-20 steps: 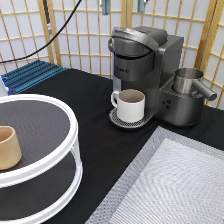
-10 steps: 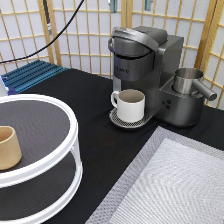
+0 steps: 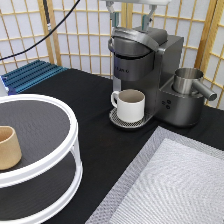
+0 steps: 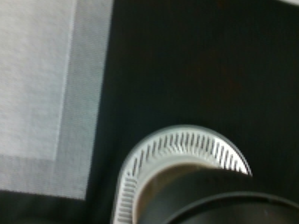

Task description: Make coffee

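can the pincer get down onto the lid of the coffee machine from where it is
Probably yes. The pincer hangs open at the exterior view's top, directly above the coffee machine, and nothing sits between its fingers and the machine's raised lid. The white mug stands lower, out of the way.

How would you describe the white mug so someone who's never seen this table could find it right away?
Find the grey coffee machine near the exterior view's top, with the open gripper just above it. Under its spout, on a round slotted drip tray, stands the white mug. Unlike the tan cup on the white round shelf, it has a handle.
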Tool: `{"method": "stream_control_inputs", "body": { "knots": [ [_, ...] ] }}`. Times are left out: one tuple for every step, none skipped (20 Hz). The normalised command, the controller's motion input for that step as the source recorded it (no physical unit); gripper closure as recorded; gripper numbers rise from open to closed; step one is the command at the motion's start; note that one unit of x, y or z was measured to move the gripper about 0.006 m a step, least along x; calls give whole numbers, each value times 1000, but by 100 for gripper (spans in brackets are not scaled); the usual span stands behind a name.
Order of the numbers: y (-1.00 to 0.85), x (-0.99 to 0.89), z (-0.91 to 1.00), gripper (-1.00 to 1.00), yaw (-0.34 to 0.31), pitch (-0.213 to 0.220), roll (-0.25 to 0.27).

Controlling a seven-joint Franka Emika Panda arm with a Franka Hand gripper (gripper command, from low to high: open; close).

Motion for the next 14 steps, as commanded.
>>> {"method": "stream_control_inputs", "body": {
  "knots": [
    [0,360,-920,-100,-186,136,69],
    [-89,314,-1000,-100,-200,117,30],
    [-186,280,-1000,-100,-216,83,1],
    [-186,343,-1000,-100,-232,66,0],
    [-226,314,-1000,-100,-230,51,0],
    [-231,297,-1000,-100,-239,33,0],
    [-277,266,-1000,-100,-235,34,0],
    [-349,91,-1000,-100,-224,0,-1],
    [-340,237,-1000,-100,-230,18,0],
    [-229,326,-1000,-100,-228,25,0],
    [-309,414,-1000,-100,-194,60,0],
    [-169,311,-886,-100,-189,86,0],
    [-189,126,-783,-100,-206,80,-14],
    [-46,0,-423,-100,-194,104,-13]
  ]
}}
